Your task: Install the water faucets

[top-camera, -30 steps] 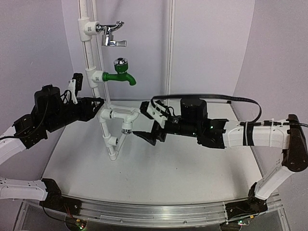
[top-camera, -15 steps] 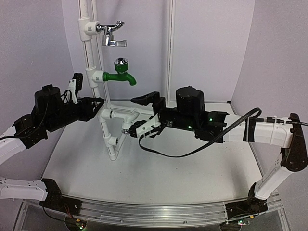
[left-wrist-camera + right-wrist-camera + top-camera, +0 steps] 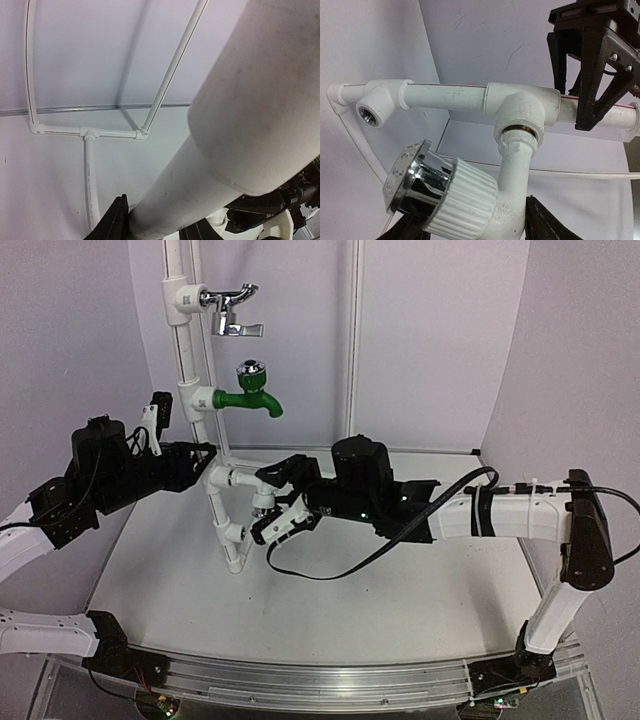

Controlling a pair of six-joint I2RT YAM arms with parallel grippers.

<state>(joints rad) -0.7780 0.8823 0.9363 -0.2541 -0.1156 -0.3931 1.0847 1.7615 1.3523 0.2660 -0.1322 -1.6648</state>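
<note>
A water faucet (image 3: 470, 195) hangs screwed into a tee of the white pipe frame (image 3: 240, 480). It has a white ribbed body and a chrome knob (image 3: 407, 172). In the top view this faucet (image 3: 263, 500) sits between the fingers of my right gripper (image 3: 266, 508). In the right wrist view that gripper (image 3: 472, 225) has one finger under the knob and the other finger (image 3: 545, 220) against the spout side. My left gripper (image 3: 205, 458) is shut on the upright pipe (image 3: 225, 125). Another tee (image 3: 370, 112) has an open threaded socket.
Higher on the upright pipe (image 3: 185, 350) sit a green-bodied tap (image 3: 250, 395) and an all-chrome lever tap (image 3: 232, 310). The right arm's black cable (image 3: 330, 565) loops over the table. White walls close in on three sides.
My right arm has swung left and rolled, bringing its fingers around the white faucet, and its jaws have narrowed onto it. The left arm has not moved.
</note>
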